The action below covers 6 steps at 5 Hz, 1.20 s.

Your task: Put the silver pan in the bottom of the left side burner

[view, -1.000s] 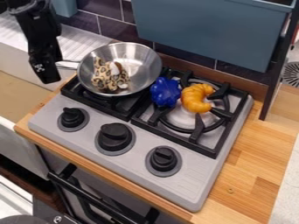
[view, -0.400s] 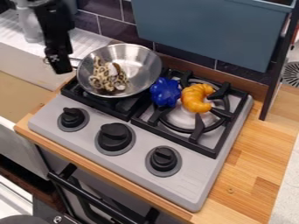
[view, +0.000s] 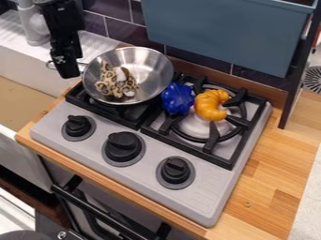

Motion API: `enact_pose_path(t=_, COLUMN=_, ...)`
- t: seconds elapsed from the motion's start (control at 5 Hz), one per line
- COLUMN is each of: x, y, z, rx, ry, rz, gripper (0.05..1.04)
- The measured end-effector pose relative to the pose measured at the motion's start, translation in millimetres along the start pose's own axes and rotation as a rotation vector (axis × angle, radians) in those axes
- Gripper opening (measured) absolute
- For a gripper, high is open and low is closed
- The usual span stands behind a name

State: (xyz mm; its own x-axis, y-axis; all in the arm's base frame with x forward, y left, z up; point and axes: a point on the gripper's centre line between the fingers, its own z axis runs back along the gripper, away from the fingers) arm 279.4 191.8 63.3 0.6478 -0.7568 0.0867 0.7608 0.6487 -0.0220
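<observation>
One silver pan (view: 148, 70) lies over the far part of the left grate (view: 103, 114), leaving the grate's near edge in sight. It is just right of the gripper (view: 67, 72) in the view, bowl facing up, with its handle (view: 50, 64) pointing left. The gripper hangs down across that handle, and the wire shows on either side of the black jaws. Whether they are clenched on it or released, I cannot tell; nor can I tell if they touch it. The bowl itself is outside the jaws. A leopard-spotted toy (view: 108, 85) sits inside the pan, toward its left side. Just right of the pan is a blue toy (view: 177, 98), beside an orange croissant (view: 210, 104) on the right grate (view: 188, 148). Three knobs (view: 122, 147) line the near side of the stove (view: 145, 174).
</observation>
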Motion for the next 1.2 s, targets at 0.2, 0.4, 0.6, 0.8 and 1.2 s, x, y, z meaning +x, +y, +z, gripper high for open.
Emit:
enact_pose_path(t=0.2, x=-4.1, y=0.3, z=0.5, rx=0.003, ry=0.000, rz=-0.003, gripper=0.995)
enact_pose_path(t=0.4, x=-6.0, y=5.2, z=0.2, rx=0.032, ry=0.005, rz=-0.021, gripper=0.995)
enact_pose_path(t=0.6, x=-5.9, y=11.7, z=0.5, rx=0.073, ry=0.008, rz=-0.029, gripper=0.995)
enact_pose_path(t=0.8, x=-8.3, y=6.3, z=-7.7, rx=0.066, ry=0.018, rz=-0.028, gripper=0.995)
enact_pose_path(t=1.2, x=-7.7, y=11.9, z=-17.3, rx=0.082, ry=0.050, rz=-0.037, gripper=0.948)
